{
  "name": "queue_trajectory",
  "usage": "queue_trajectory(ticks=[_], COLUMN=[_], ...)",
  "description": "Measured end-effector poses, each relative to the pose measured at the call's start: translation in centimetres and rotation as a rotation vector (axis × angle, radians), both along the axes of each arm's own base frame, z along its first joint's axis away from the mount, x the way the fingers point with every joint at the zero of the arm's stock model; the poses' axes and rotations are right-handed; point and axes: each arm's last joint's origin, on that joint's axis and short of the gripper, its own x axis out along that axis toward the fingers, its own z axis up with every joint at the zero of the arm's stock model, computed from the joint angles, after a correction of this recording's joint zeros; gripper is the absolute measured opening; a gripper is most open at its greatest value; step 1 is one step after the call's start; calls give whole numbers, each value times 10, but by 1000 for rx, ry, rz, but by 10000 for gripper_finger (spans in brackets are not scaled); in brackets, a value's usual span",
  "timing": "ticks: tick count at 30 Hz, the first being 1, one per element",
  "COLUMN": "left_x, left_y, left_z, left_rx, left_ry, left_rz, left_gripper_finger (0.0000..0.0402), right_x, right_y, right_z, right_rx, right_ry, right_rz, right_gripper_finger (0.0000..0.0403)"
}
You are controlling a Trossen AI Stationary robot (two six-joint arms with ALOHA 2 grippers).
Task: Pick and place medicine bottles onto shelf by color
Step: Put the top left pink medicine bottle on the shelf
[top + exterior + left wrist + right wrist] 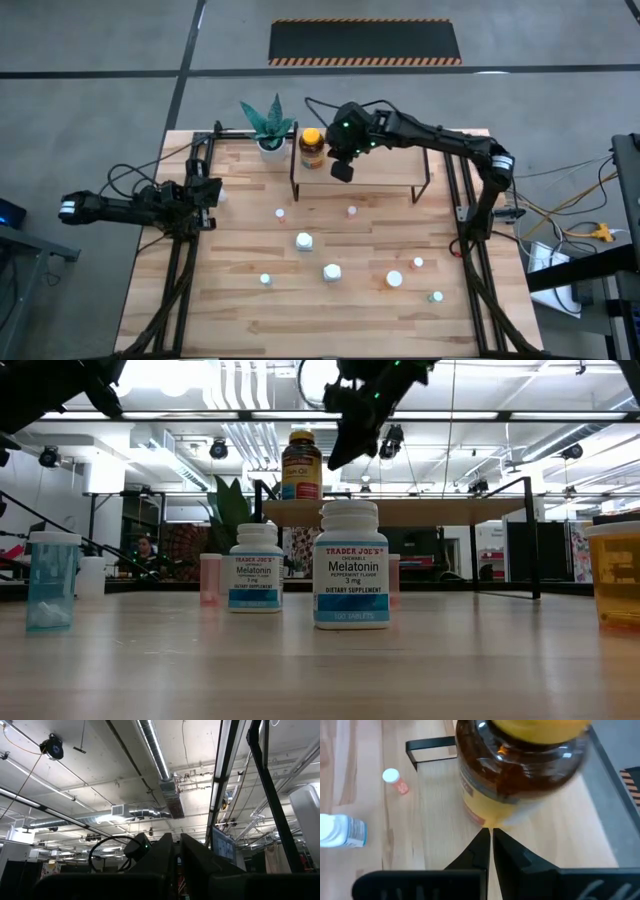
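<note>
High view: right pincer [342, 170] sits over the shelf [385, 172], just beside the amber bottle with yellow cap [312, 146], which stands at the shelf's end nearest the potted plant [268, 128]. Pincer is closed and holds nothing. Left pincer [212, 192] is parked near the left edge of the surface [240, 300], also closed and empty. Small bottles are scattered on the surface in front of the shelf: white-capped ones [304, 240], [332, 271], [394, 279], two tiny pink ones [281, 212] with white caps, [351, 210], a green-capped one [436, 296].

Low view: two Trader Joe's Melatonin bottles, the nearer [351, 565] and the farther [255, 567], stand upright. The amber bottle is up on the shelf board behind them. The right pincer hangs just beside it, not touching. A clear blue vial [51, 580] is at the left, an orange container [614, 573] at the right edge.

Left wrist view: fingers [195, 855] together, pointing up at the ceiling ducts.

Right wrist view: fingertips [481, 845] pressed shut, the amber bottle right ahead on the shelf. A white-capped pink vial [395, 781] and a white bottle [340, 831] lie on the surface below.
</note>
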Motion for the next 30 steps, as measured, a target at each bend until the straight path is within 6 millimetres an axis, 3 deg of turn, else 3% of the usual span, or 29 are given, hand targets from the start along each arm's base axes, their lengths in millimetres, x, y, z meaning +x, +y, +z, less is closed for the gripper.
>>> queue_trajectory(ticks=[4,11,21,30], left_x=[0,1,1,12], left_y=[0,0,-1,-2], left_z=[0,1,6,17], left_rx=[-17,-11,-43,-167], left_ry=[-4,-1,-24,-9], left_rz=[-15,-27,-75,-214], left_gripper_finger=[19,19,19,19], right_x=[-21,-66,-132,-167], right_y=[19,76,143,167], right_z=[17,11,-32,-71], right_rx=[-4,40,63,29], right_ry=[-31,-147,-338,-514], right_rz=[15,69,267,416], right_gripper_finger=[9,9,9,9])
